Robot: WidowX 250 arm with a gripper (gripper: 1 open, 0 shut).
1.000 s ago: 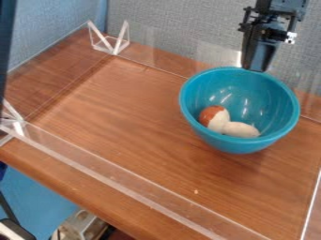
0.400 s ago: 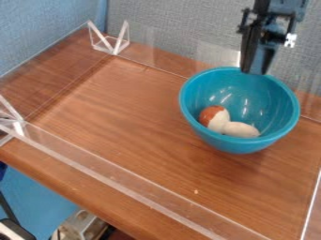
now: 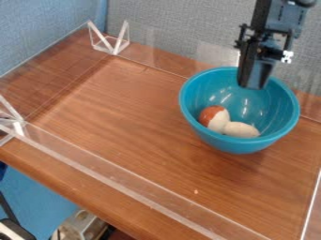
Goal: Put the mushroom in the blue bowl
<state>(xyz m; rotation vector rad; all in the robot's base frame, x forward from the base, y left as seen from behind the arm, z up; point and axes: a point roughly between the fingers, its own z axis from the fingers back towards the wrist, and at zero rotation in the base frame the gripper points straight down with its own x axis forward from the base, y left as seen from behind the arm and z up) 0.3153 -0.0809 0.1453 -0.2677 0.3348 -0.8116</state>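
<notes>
One camera view supplied. Camera is set above the work surface, outside its near edge, and faces obliquely down and across it. Wooden tabletop (image 3: 119,131) fills most of the view at middle range, its edges running at a slant. Grey wall (image 3: 175,26) closes the far side. Blue bowl (image 3: 239,110) sits right of centre, its interior open to the camera. No second view; no shared coverage.

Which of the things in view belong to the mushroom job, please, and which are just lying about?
For the job:
- mushroom, inside the bowl
- blue bowl
- gripper, over the bowl's far side

Just about:
- white wire-like corner piece
</notes>
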